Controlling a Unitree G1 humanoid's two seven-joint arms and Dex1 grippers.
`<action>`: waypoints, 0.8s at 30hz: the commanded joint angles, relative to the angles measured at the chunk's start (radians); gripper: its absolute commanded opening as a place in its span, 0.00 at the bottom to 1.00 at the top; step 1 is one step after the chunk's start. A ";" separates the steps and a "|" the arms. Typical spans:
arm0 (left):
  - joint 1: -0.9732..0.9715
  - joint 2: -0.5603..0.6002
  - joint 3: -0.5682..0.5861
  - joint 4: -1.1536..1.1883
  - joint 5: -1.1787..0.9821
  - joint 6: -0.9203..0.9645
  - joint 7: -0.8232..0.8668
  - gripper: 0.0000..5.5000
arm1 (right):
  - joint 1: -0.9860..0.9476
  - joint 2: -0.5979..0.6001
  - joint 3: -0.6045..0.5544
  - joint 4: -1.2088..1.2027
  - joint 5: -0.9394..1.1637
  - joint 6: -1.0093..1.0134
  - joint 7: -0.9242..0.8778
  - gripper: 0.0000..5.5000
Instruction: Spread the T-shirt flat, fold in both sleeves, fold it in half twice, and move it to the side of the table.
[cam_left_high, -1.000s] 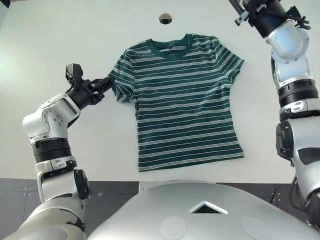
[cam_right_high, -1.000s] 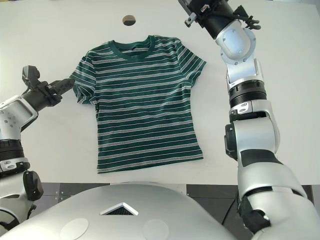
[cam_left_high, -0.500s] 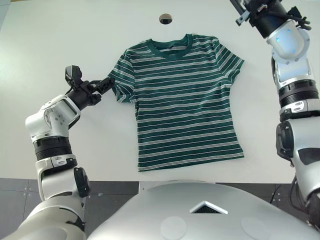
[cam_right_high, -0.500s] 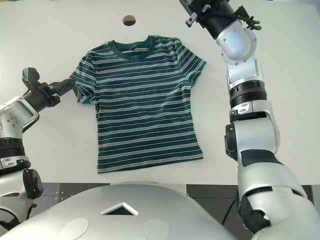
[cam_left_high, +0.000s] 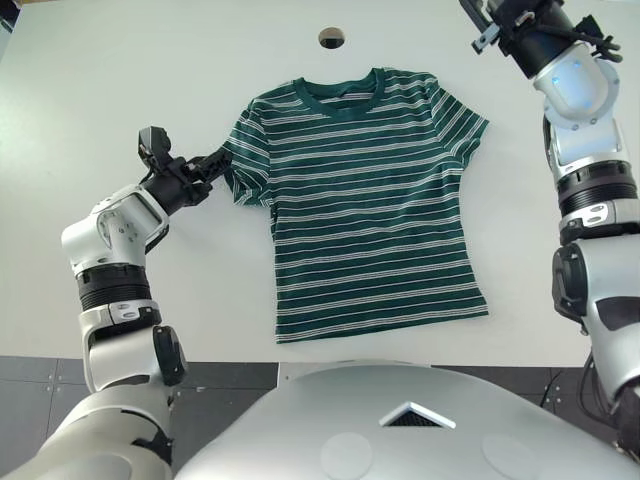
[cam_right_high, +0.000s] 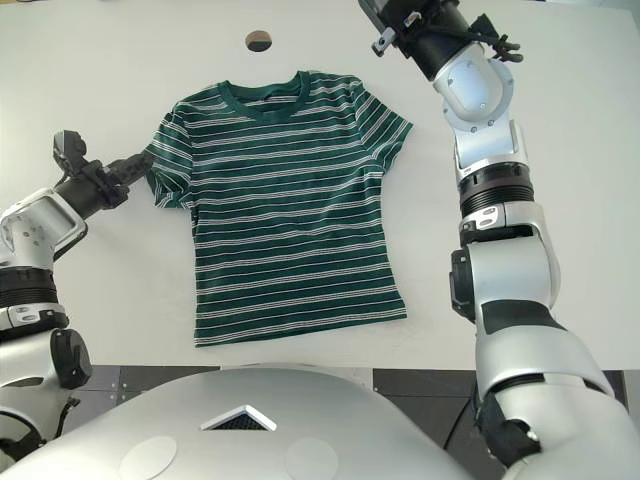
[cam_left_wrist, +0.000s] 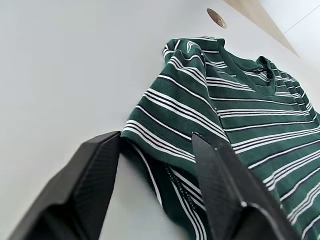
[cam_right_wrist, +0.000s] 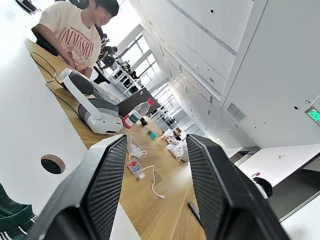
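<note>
The green T-shirt (cam_left_high: 365, 200) with white stripes lies spread flat, front up, in the middle of the white table (cam_left_high: 120, 80), collar at the far side. My left gripper (cam_left_high: 215, 162) is at the edge of the shirt's left sleeve (cam_left_wrist: 170, 120). It is open, and in the left wrist view the sleeve hem lies between its two fingers (cam_left_wrist: 95, 170). My right gripper (cam_right_wrist: 156, 142) is held high over the far right of the table, beyond the right sleeve (cam_left_high: 462, 125). It is open with nothing in it.
A round cable hole (cam_left_high: 331, 38) sits in the table just beyond the collar. Bare table surface lies on both sides of the shirt. The table's front edge (cam_left_high: 200, 357) runs just below the shirt's hem.
My left gripper has crept a little forward and to the right, up to the left sleeve's edge. The shirt and my right arm have stayed put.
</note>
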 joint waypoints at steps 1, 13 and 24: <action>0.004 -0.015 -0.010 0.018 0.010 0.026 0.004 0.35 | 0.009 -0.005 -0.004 -0.008 0.007 0.014 0.010 0.39; -0.001 -0.031 0.007 -0.011 0.005 0.018 0.022 0.02 | 0.011 -0.006 -0.004 -0.007 0.008 0.014 0.011 0.39; 0.005 0.005 0.027 -0.082 -0.010 0.048 0.007 0.02 | 0.010 -0.003 -0.003 -0.006 0.008 0.015 0.013 0.39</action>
